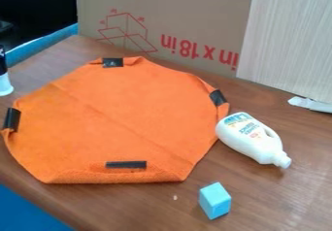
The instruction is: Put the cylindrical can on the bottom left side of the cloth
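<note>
Wooden tabletop point(142, 206) separates the blue block point(214, 201) from the orange cloth's near edge point(149, 178).

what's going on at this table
I can't make out anything being handled right now. An orange cloth with black strips lies on the table, with no can on it yet. A white bottle lies by its right edge, a blue block sits nearer the camera, and a black-and-white object is cut off at the left.

Can't tell arm's col., shape, cables or other specs.
</note>
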`<state>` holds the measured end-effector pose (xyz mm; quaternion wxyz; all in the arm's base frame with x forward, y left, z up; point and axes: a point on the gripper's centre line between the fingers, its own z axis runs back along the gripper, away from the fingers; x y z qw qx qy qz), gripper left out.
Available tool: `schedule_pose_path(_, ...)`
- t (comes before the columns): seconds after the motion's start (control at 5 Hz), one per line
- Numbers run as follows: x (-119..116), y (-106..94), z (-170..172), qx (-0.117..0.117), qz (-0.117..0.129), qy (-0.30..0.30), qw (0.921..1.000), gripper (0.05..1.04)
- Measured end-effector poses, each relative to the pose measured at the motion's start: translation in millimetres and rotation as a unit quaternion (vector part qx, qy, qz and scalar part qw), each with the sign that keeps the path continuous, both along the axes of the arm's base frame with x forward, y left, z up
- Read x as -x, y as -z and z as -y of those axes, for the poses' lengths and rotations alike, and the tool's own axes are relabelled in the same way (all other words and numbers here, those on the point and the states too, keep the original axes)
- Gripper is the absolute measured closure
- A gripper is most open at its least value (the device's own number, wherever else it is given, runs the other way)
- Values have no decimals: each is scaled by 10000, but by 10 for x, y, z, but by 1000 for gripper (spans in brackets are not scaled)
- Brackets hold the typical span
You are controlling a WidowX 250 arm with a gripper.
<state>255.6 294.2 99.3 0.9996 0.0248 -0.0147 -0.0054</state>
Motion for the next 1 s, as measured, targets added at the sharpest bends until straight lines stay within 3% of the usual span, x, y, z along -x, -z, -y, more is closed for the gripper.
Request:
schedule_pose_path(0.2,-30,56,-50,-2,-58,-101,9999,133)
schedule_pose_path(0.4,-51,65,-59,65,-52,-93,9999,406)
schedule_pose_path(0.6,-52,67,-62,75,-41,-89,9999,538)
schedule_pose_path(1.0,-39,19,71,404,-12,66,9992,538)
